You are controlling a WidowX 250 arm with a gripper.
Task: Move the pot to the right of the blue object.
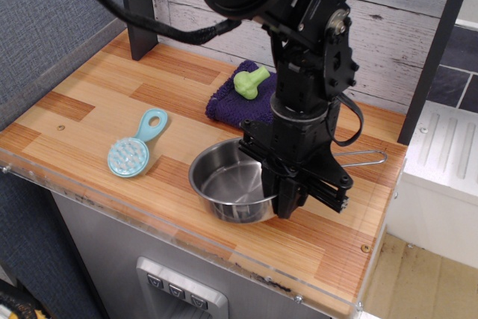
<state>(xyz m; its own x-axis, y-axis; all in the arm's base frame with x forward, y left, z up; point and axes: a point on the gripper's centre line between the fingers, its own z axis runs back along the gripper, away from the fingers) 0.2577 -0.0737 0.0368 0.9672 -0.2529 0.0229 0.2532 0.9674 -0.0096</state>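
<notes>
1. Now, at your far left, the blue brush (pixel 137 149) lies flat on the wooden counter (pixel 89 95).
2. Right of the brush, the pot (pixel 224 184) sits upright.
3. Your gripper (pixel 287 203) is at the pot's right rim; its jaws are nearly closed.

No text, label, brand or number can be read anywhere in this view. The three small buttons (pixel 176 290) on the front panel under the counter show marks too small to make out.
</notes>
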